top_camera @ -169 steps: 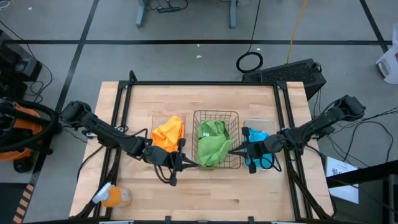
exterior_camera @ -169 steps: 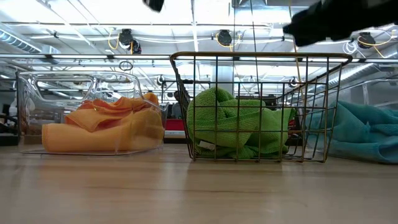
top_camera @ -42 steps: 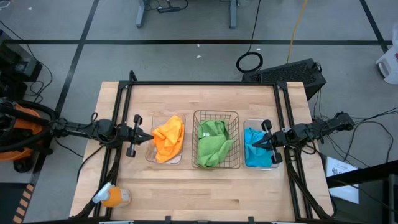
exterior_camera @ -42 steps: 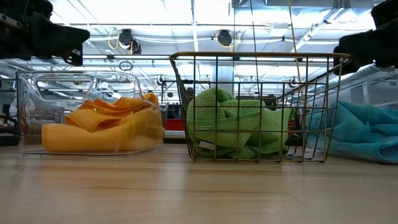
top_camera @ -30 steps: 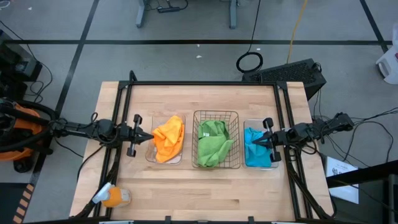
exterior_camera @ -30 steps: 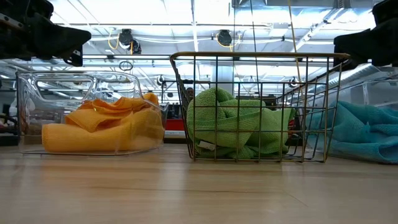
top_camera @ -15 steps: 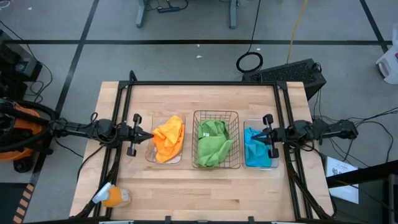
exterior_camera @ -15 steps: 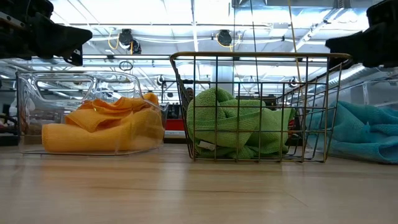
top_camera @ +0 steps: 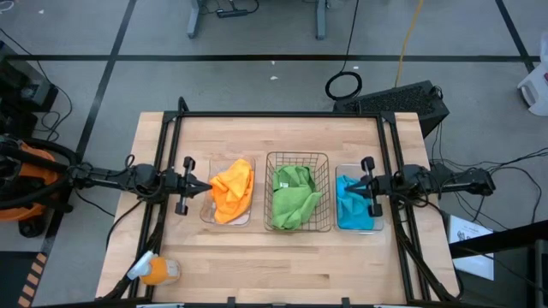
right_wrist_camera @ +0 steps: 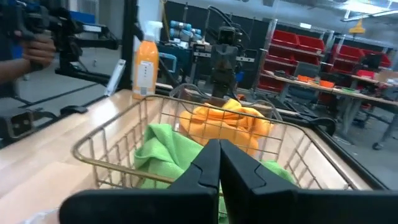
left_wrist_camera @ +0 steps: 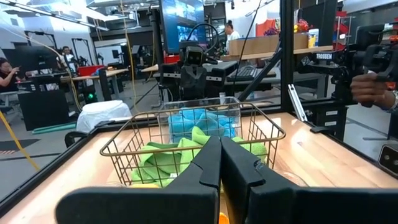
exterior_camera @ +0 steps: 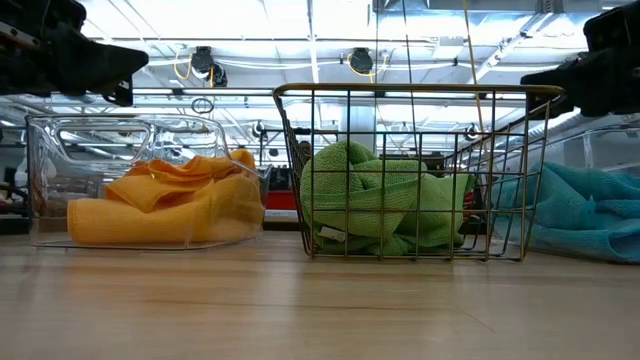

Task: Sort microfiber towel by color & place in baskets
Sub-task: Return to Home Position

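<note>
Since the earliest picture both arms have drawn back from the middle of the table to its sides, and within the last second or so the right arm has barely moved. Left gripper hangs above the table just left of the left clear bin, pointing right; its fingers are pressed together and hold nothing. Right gripper hangs above the right part of the right clear bin, pointing left; its fingers are likewise closed and empty. Three containers stand in a row at mid-table. The left clear bin holds the orange-yellow towels, which rise to its rim. The wire basket in the centre holds the green towels, crumpled. The right clear bin holds the blue towels. How many cloths lie in each container cannot be told. An orange bottle stands upright at the near left corner, well apart from the containers.
</note>
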Robot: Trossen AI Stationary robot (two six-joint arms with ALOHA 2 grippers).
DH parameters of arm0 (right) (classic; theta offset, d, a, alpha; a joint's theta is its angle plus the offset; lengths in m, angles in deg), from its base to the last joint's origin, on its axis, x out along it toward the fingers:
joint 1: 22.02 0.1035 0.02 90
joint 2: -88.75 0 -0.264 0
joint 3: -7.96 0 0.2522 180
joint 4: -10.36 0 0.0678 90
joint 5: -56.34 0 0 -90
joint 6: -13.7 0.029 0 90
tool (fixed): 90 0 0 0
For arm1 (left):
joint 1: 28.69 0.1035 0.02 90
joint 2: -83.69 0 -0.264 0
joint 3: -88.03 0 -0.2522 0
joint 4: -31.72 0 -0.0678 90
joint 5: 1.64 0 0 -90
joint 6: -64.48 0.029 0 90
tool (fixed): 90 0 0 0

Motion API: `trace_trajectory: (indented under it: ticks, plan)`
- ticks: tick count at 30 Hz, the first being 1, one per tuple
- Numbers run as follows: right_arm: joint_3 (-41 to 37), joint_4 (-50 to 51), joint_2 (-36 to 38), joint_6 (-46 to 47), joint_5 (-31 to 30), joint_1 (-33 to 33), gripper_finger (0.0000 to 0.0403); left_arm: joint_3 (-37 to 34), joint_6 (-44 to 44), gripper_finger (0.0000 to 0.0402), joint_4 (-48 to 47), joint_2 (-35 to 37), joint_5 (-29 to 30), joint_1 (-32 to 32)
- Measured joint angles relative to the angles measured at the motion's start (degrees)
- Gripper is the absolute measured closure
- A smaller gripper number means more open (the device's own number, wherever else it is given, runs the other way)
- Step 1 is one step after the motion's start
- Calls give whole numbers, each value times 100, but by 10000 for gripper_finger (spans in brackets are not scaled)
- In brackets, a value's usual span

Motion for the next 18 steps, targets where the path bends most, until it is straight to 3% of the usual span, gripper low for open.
trace_trajectory:
  ticks: [10, 18]
  plan:
    - [2, -6, -13, 15, -235, 0, 403, -2, 48, 396, -9, -2, -118, 1]
    - [2, -3, -13, 645, -237, 0, 403, -2, 64, 396, -16, -2, -151, 1]
